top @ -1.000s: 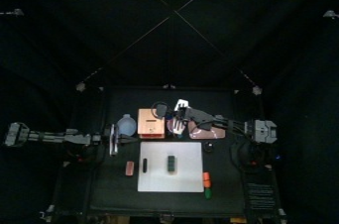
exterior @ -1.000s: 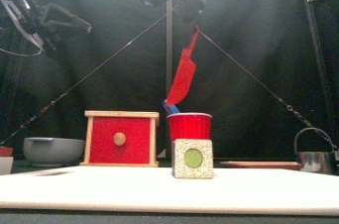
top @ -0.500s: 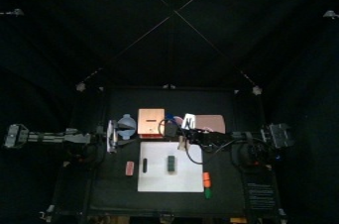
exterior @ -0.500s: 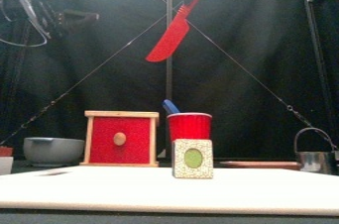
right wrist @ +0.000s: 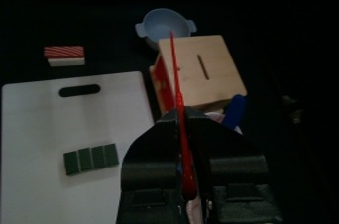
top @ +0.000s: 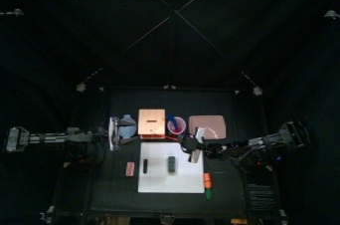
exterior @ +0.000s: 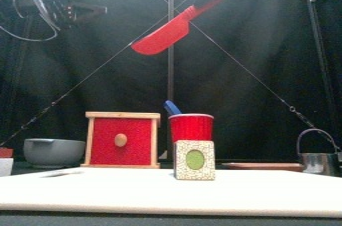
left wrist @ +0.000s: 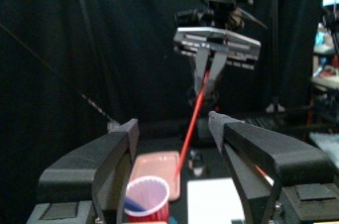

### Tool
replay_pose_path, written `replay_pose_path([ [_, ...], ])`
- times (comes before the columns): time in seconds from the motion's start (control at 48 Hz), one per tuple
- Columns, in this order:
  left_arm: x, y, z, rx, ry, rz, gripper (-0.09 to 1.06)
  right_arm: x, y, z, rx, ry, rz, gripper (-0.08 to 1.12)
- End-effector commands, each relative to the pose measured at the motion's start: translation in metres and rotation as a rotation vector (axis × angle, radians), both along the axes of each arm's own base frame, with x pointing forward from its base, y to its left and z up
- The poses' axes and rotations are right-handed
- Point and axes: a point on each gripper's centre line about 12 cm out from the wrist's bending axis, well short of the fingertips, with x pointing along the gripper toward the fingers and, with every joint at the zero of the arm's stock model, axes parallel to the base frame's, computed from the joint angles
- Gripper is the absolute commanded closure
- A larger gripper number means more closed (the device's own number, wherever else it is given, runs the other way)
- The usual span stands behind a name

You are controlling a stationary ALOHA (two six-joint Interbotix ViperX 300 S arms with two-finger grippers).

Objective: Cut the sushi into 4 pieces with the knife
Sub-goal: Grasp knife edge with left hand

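Observation:
The dark green sushi roll (top: 173,164) lies whole on the white cutting board (top: 159,174); in the front view the roll (exterior: 195,160) shows its end face. My right gripper (right wrist: 180,127) is shut on the red toy knife (exterior: 167,35), which it holds high in the air, tilted, above the red cup. The right gripper (top: 196,149) hangs over the board's back right corner. The left wrist view shows that knife (left wrist: 199,119) hanging from the right gripper. My left gripper (left wrist: 179,159) is open and holds nothing, at the left of the table (top: 114,134).
A wooden box with a red drawer front (exterior: 122,140) and a red cup (exterior: 191,128) holding a blue knife (exterior: 173,108) stand behind the board. A blue-grey bowl (exterior: 54,151) sits at the left, a metal pot (exterior: 315,155) at the right, a pink tray (top: 208,125) at the back right. Small toys (top: 209,181) lie beside the board.
The right gripper has lifted the red knife clear of the cup, drawn back toward the right and tilted the blade flatter. The left gripper has opened.

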Motion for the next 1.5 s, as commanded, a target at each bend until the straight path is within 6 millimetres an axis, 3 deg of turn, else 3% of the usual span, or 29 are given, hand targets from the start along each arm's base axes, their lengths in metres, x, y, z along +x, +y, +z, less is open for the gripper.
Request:
replay_pose_path([
  [0.021,0.008,-0.005,-0.004,-0.012,0.037,-0.023,0.05,-0.015,0.003,-0.009,0.056,-0.088,0.054,0.88],
  [0.208,0.026,-0.004,-0.016,-0.063,0.151,-0.016,0.05,-0.023,0.000,-0.046,0.121,-0.107,0.094,0.88],
  [0.417,0.047,-0.003,-0.042,-0.112,0.353,-0.002,0.05,-0.026,-0.013,-0.065,0.115,-0.095,0.113,0.88],
  [1.042,0.097,-0.001,-0.072,-0.097,0.397,-0.012,0.05,-0.024,-0.016,-0.066,0.139,-0.126,0.161,0.88],
  [1.5,0.110,0.001,-0.088,-0.099,0.316,-0.020,0.06,-0.029,-0.017,-0.066,0.139,-0.131,0.162,0.88],
])
